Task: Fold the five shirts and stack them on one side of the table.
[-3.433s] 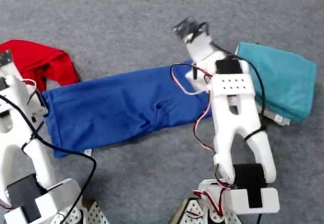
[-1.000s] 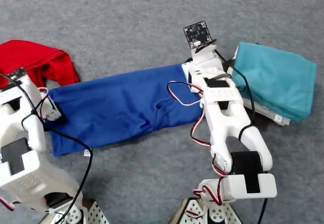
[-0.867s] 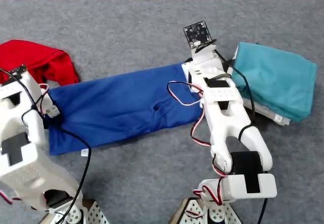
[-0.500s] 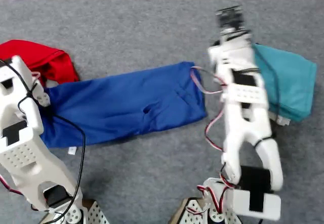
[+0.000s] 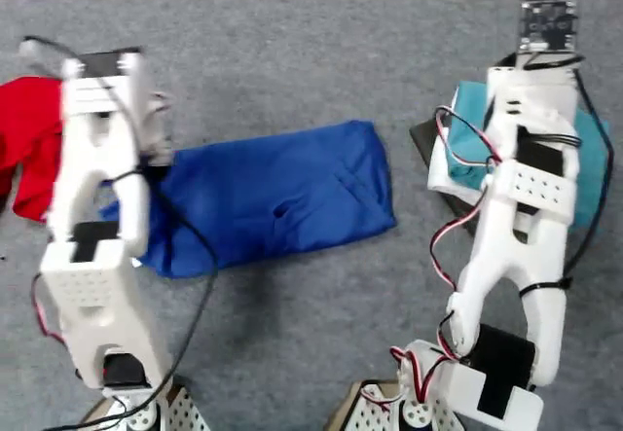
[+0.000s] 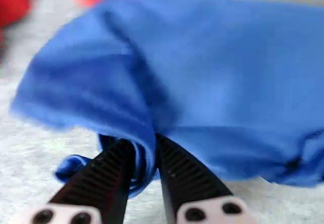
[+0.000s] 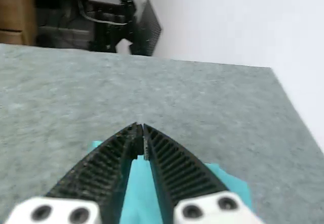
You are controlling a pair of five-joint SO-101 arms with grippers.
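- Your left gripper (image 6: 146, 142) is clamped shut on a bunched edge of the blue shirt (image 6: 212, 77). The rest of the cloth spreads out ahead of the fingertips across the table (image 5: 292, 61).
- The red shirt (image 5: 34, 144) lies crumpled just beside that gripper, on the side away from your other arm. It looks unfolded.
- Your right gripper (image 7: 139, 129) has its fingers pressed together with nothing visibly between them. It hangs directly above the teal shirt (image 7: 228, 186).
- The teal shirt looks folded and parked at that arm's side of the table, so count it as done.
- A pale layer and a dark layer peek out beneath it. They may be other folded shirts, but you cannot tell.
- My read is that the blue shirt's fold is only begun and the red shirt is untouched. Both need folding and stacking on the teal shirt.
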